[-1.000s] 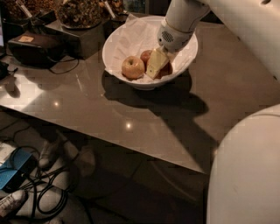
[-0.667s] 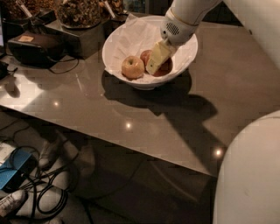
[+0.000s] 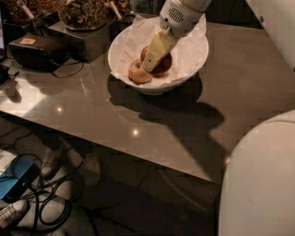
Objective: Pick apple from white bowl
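Note:
The white bowl (image 3: 191,55), lined with crumpled white paper, stands on the dark table toward the back. Three apples are in it: a pale yellowish apple (image 3: 138,73) at the front left, a red apple (image 3: 164,63) behind it and a darker red apple just right of it. My gripper (image 3: 150,66) reaches down into the bowl from the upper right. Its cream tip lies over the left side of the darker red apple. Part of the darker red apple is hidden behind it.
Dark bowls of brown snacks (image 3: 83,13) stand on a black stand at the back left, next to a black box (image 3: 34,46). The table's front edge (image 3: 138,154) runs diagonally. Cables (image 3: 46,203) and a blue box (image 3: 13,182) lie on the floor. My white body (image 3: 262,184) fills the lower right.
My gripper has shifted a little to the left inside the bowl, carrying the darker red apple along. The pale apple and the bowl have stayed in place.

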Robot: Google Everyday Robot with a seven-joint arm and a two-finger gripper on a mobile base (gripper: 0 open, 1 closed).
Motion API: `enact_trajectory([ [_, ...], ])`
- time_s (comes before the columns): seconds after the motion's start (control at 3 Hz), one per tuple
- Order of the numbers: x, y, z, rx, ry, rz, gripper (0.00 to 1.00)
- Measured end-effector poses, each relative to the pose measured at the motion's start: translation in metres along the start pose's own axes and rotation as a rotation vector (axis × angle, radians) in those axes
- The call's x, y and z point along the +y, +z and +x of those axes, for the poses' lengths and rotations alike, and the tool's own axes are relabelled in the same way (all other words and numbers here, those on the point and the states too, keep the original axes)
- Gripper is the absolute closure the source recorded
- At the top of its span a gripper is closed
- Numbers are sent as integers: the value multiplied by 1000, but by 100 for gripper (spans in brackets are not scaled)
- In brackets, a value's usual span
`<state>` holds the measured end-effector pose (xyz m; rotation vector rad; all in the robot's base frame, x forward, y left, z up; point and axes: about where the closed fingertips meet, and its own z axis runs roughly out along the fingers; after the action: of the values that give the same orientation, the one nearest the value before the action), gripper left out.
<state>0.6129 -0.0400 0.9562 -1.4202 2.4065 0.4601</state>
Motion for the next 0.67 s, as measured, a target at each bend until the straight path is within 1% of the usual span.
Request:
enact_trajectory([
  [0.67,40,-10,-26,-2,-114,-36,100],
])
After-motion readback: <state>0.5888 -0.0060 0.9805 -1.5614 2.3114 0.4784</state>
